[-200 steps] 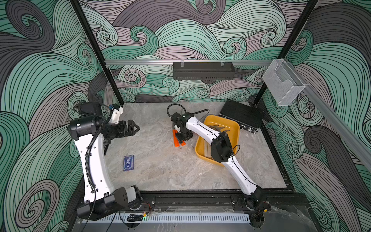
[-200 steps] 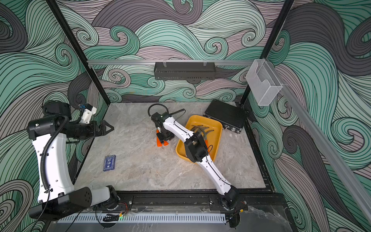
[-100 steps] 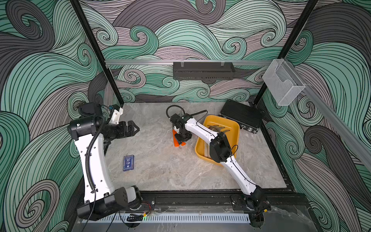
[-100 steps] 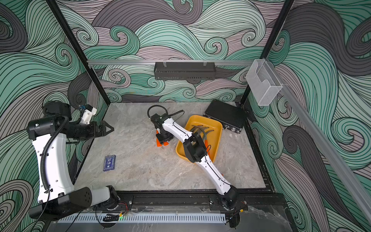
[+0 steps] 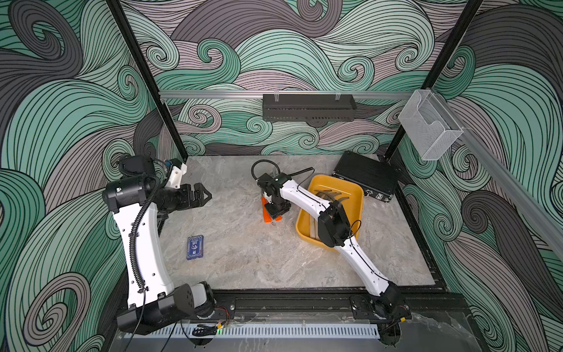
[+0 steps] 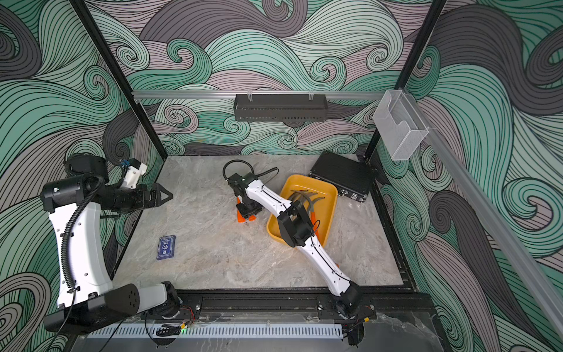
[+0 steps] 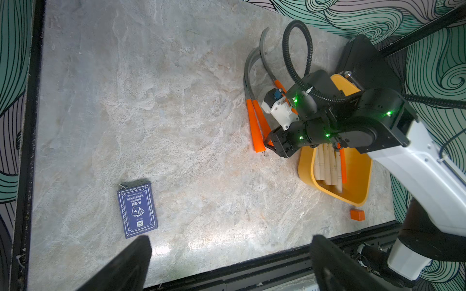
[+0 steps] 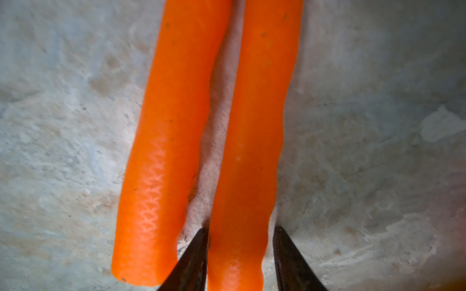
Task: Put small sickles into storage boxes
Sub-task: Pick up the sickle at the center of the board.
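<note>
Pincer: the right pincer is lowered to the table just beside the tray. Its two black fingers are set astride one orange handle, that of the sickle of the pair lying nearer the tray.
Grip state: one finger appears laid against the handle and a sliver of table is seen at the other. Whether the handle is truly clamped cannot be told.
Change: over the last second the jaws have been drawn in from a wider spread. The arm has barely been shifted and the sickle has not been lifted.
Meaning: the grasp is judged to be under way; lifting and carrying into the tray are not yet done.
Neighbouring sickle: it is laid parallel and almost touching, on the side away from the tray, so it could be dragged along.
Third sickle: its grey blade is seen beside the pair; its handle is largely hidden under the wrist.
Tray contents: several sickles with wooden handles and one orange-handled one, their blades fanned at one end.
Other arm: the left pincer is spread wide and empty, held well away from the tray and unmoved.
</note>
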Robot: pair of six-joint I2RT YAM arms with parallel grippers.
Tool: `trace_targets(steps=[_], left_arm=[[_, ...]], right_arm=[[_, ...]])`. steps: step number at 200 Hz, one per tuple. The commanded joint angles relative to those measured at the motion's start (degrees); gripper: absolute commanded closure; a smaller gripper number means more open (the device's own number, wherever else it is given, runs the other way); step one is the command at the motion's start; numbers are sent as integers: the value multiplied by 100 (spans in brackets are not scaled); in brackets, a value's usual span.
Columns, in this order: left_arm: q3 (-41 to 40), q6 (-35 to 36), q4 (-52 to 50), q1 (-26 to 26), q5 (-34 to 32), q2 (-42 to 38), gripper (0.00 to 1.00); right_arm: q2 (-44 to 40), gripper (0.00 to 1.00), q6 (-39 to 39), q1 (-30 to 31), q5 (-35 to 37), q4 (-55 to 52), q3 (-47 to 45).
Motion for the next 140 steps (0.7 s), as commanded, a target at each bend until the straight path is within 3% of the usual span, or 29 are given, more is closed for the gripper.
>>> trace_targets(steps=[1,37,64,103,140], left_arm=[[47,-1,-135,23,67,-15,2],[-14,2,-174,29,60,-117,1],[-36,13,-190,31,60,-166,1],[45,1,-193,31,98,-137,1],[139,16,-184,29,95,-112,1]], right_arm=[[271,63,180,-53,-99,-100,-334],[341,83,228,-89,-144,-103,-471],[303,92,186,-98,-140,-101,-503],[120,100,85,-97,-89,-98,-438],[-143,100,-29,-98,-168,-34,-241]])
